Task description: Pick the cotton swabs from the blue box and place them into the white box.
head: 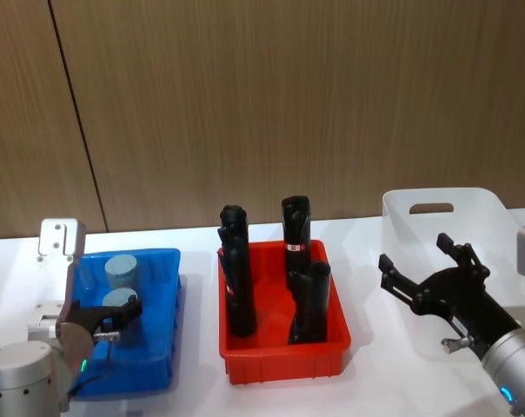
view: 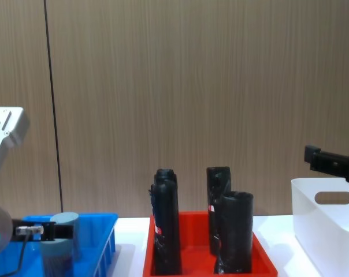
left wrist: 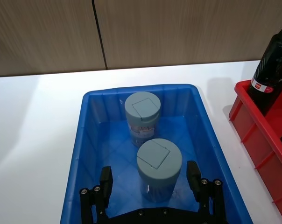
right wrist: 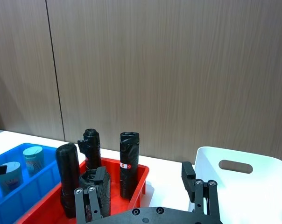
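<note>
White table (left wrist: pixel 38 116): left wrist view shows left hand (left wrist: pixel 149 178) straddling cotton swabs (left wrist: pixel 158 161).

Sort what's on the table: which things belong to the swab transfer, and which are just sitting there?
Belongs to the job:
nearer cotton swab tub and farther cotton swab tub, both in the blue box
white box
left end effector, open around the nearer tub
right end effector, open near the white box

Just lying about:
red tray
black tubes standing in it
</note>
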Robot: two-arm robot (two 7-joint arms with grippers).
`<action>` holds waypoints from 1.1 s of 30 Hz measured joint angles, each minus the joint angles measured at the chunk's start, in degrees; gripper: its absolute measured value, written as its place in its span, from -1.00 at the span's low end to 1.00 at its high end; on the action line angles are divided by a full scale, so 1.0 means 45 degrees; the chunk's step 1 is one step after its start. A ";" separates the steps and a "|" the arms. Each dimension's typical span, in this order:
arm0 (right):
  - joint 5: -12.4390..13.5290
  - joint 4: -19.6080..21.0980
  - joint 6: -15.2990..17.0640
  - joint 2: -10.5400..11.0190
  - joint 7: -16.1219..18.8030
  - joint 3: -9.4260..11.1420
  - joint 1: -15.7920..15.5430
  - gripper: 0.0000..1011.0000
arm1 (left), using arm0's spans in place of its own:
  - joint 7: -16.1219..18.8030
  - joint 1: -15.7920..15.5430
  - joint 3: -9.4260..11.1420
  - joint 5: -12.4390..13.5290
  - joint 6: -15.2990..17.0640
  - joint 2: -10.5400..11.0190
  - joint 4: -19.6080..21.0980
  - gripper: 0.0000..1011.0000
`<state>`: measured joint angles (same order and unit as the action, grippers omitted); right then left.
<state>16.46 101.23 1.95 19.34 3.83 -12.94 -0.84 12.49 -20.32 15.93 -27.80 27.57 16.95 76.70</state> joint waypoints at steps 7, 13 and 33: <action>0.0000 0.0000 0.0000 0.0000 0.0000 -0.0001 0.0000 0.98 | -0.0580 -0.0366 -0.0038 0.0238 -0.0030 -0.0093 -0.0756 0.98; 0.0000 0.0000 0.0000 -0.0001 0.0000 0.0000 0.0000 0.98 | -0.1140 -0.0701 -0.0051 0.0463 -0.0184 -0.0186 -0.1442 0.98; 0.0000 0.0000 0.0000 -0.0001 0.0000 0.0000 0.0000 0.98 | -0.2439 -0.1334 -0.0018 0.0958 -0.0695 -0.0418 -0.2864 0.91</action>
<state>16.46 101.23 1.95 19.33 3.83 -12.94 -0.84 1.52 -26.32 15.85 -23.49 24.44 15.07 63.81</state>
